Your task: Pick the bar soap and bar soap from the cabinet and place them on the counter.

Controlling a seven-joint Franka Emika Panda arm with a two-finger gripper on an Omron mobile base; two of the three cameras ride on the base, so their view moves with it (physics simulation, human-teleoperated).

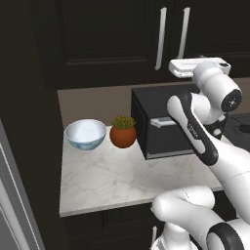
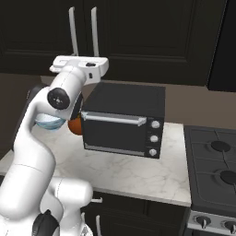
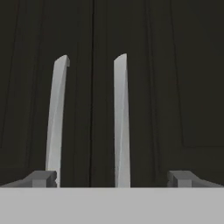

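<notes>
The dark cabinet [image 1: 97, 39] [image 2: 147, 37] [image 3: 188, 87] hangs above the counter [image 1: 107, 180] [image 2: 133, 173] with both doors shut. Two long silver handles [image 3: 56, 118] [image 3: 121, 118] run side by side down the middle seam. My gripper [image 3: 113, 177] faces those doors at handle height, a short way off. It is open, with nothing between its fingertips [image 3: 41, 177]. The white hand [image 1: 197, 67] [image 2: 78, 64] hovers above the black toaster oven, just below the handles [image 1: 160, 39] [image 2: 95, 30]. Both bar soaps are hidden.
A black toaster oven [image 1: 161, 127] [image 2: 124, 120] stands on the marble under my hand. To its left sit a white-blue bowl [image 1: 85, 134] and a potted plant [image 1: 123, 132]. A stove [image 2: 214, 166] adjoins the counter on the right. A dark wall closes the left side.
</notes>
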